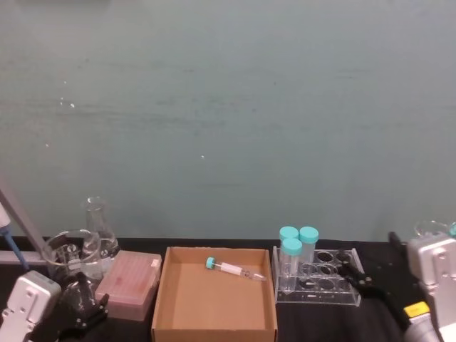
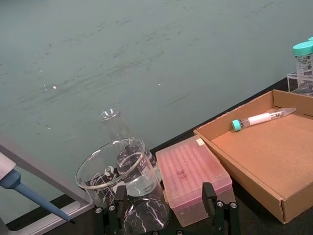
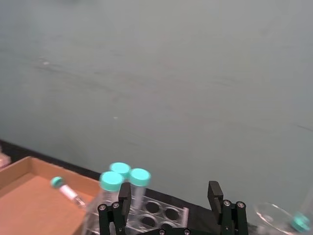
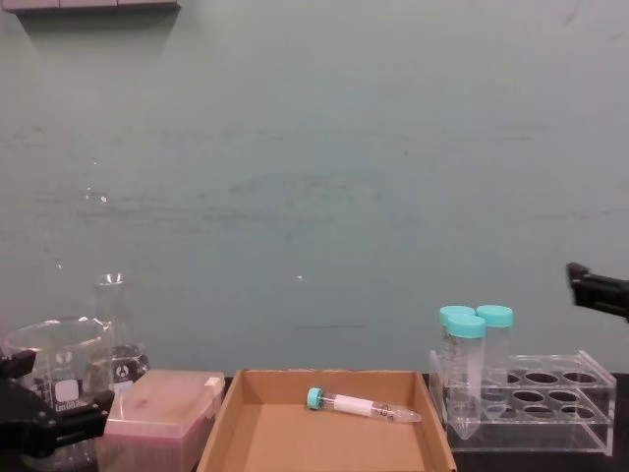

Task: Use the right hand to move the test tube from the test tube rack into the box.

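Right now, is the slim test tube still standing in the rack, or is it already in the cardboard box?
In the box. The test tube lies on its side on the floor of the box, apart from the test tube rack.

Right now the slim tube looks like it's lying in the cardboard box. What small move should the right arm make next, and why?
Probably just back the right hand away to the right and park it. The test tube lies on its side in the box, untouched, and the right hand is open beside the test tube rack, holding nothing. The three larger tubes in the rack are not part of the job.
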Action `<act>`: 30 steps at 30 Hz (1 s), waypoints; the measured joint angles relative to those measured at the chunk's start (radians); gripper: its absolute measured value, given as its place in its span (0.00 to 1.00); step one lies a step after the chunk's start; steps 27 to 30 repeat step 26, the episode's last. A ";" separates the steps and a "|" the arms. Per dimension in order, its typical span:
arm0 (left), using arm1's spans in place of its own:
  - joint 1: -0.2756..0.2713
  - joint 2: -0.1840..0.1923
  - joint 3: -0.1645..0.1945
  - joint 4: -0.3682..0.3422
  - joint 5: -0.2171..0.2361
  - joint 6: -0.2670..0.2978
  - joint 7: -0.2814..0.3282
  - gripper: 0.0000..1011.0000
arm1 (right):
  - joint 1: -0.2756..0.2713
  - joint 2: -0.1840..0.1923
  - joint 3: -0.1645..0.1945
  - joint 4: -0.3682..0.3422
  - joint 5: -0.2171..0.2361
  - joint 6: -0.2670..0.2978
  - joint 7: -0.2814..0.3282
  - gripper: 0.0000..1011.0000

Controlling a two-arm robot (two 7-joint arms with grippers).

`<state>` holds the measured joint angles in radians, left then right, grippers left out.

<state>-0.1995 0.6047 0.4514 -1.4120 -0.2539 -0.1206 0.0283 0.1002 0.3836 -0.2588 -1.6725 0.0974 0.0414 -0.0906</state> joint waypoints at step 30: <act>0.000 0.000 0.000 0.000 0.000 0.000 0.000 0.99 | -0.051 -0.062 0.085 0.043 0.014 -0.112 -0.032 0.99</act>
